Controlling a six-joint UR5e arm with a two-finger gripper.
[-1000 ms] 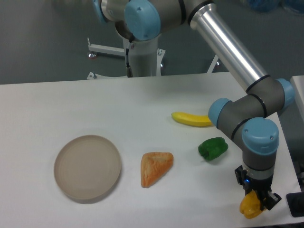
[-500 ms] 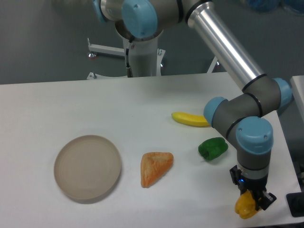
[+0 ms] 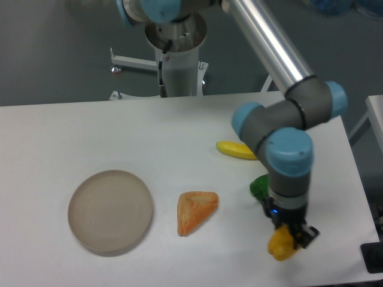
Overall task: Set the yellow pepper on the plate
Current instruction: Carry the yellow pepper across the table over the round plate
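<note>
The gripper (image 3: 286,239) points down at a slant near the front right part of the white table (image 3: 72,131), and its jaws are pinched on the yellow pepper (image 3: 281,246). The pepper sits between the two dark fingers, its rounded body bulging out below and to the left of the fingertips; the right finger (image 3: 303,237) shows as a dark edge against the pepper's side. The pepper's underside is clear of the table surface. The plate (image 3: 110,209) lies flat on the left part of the table, well apart from the pepper and holding nothing. An orange-peach triangular wedge (image 3: 195,210) lies between the plate and the gripper, nearer the plate's right rim. A green pepper (image 3: 259,185) sits just behind the gripper's wrist, partly hidden by the arm (image 3: 287,161). A yellow banana (image 3: 235,149) lies farther back, its right end covered by the arm's wrist joint. The arm's silver upper link runs up and left out of the view.
</note>
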